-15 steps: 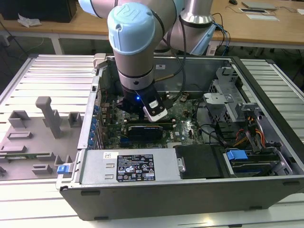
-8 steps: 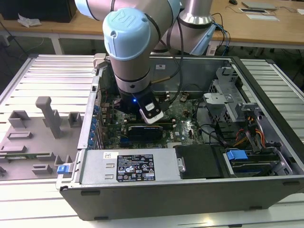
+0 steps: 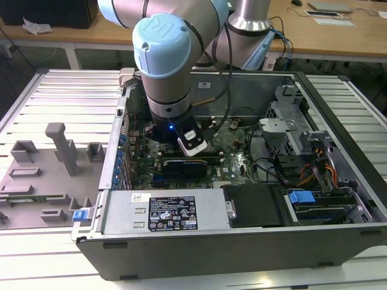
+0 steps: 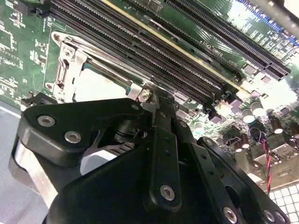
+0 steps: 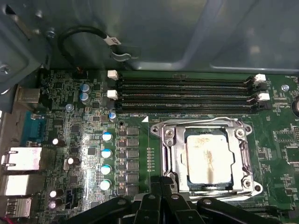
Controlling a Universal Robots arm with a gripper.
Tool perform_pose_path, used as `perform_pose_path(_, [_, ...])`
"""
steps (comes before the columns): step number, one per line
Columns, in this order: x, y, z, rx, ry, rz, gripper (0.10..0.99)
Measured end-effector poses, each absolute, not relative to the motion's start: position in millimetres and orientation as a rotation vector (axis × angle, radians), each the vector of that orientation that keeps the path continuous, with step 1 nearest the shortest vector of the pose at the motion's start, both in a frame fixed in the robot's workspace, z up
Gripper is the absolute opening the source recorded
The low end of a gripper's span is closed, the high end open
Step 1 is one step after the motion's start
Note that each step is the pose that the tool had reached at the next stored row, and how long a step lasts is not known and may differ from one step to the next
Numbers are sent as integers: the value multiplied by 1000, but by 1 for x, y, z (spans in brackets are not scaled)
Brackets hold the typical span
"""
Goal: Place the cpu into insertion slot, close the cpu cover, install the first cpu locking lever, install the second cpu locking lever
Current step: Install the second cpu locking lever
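The small flat square cpu with its silvery-beige metal top (image 5: 209, 157) sits inside the square insertion slot with the silvery rim (image 5: 164, 154) on the green circuit board (image 5: 140, 126), and the thin silvery metal cpu cover frame (image 5: 240, 135) appears to lie down around it, so placing and closing look done; judging by that, the step in hand is a locking lever. The black linkage gripper (image 5: 163, 183) hangs at the socket's edge beside a bank of long black memory slots (image 5: 187, 95), its fingers drawn close together with no gap between them; whether they pinch a thin lever I cannot tell. In the second wrist view the gripper tip (image 4: 152, 100) is at a small screw on the frame's corner (image 4: 146, 95). To do this well, press only on the lever, keep clear of the chip's top, and stay off the small round capacitors (image 5: 106, 154) beside the socket.
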State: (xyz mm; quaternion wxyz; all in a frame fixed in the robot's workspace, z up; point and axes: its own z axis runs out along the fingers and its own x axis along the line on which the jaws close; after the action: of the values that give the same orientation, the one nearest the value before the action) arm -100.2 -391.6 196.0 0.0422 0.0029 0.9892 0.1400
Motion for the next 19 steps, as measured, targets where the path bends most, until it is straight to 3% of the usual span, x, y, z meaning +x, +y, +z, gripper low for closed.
perform_pose_path(8, [-100,-391,223,9,3031,395,106])
perform_pose_path(19, [-60,-390,224,13,3041,300,106])
